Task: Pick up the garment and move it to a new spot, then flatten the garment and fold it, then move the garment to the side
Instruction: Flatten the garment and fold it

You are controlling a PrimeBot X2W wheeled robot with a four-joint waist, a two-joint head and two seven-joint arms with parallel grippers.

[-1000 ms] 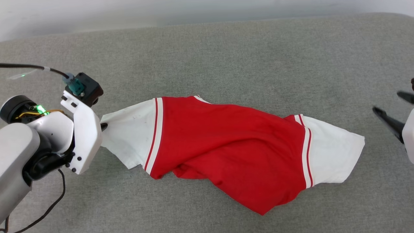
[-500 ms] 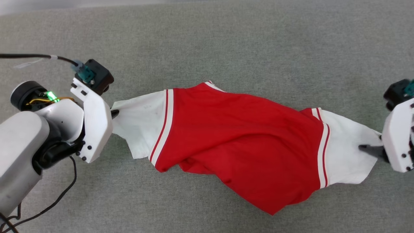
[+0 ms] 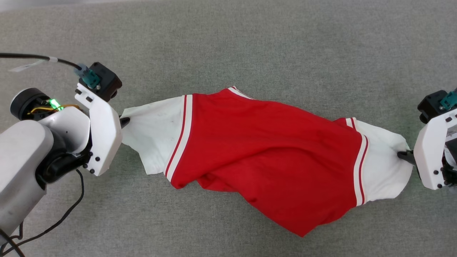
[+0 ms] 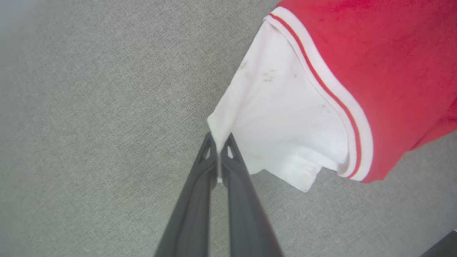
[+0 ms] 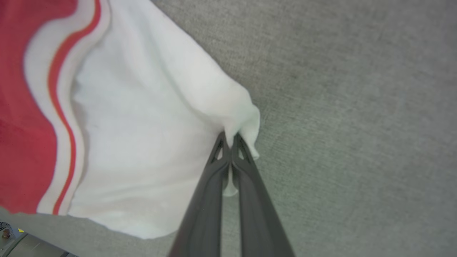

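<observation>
The garment lies twisted on the grey surface, long axis sleeve to sleeve, with the left gripper clamped on one white sleeve's edge and the right gripper clamped on the other's.

The left gripper is observed at the left of the head view, with its fingers directed toward the centre. In the left wrist view its two dark fingers are pressed together at the tips, and a white sleeve edge of the garment is pinched between them. The left forearm is angled in from the lower left corner, and the white wrist housing is turned inward. The right gripper is observed at the right edge, slightly lower in the head view and also directed toward the centre. It is clamped tip to tip on the opposite white sleeve edge. The two grippers are held well apart.
</observation>
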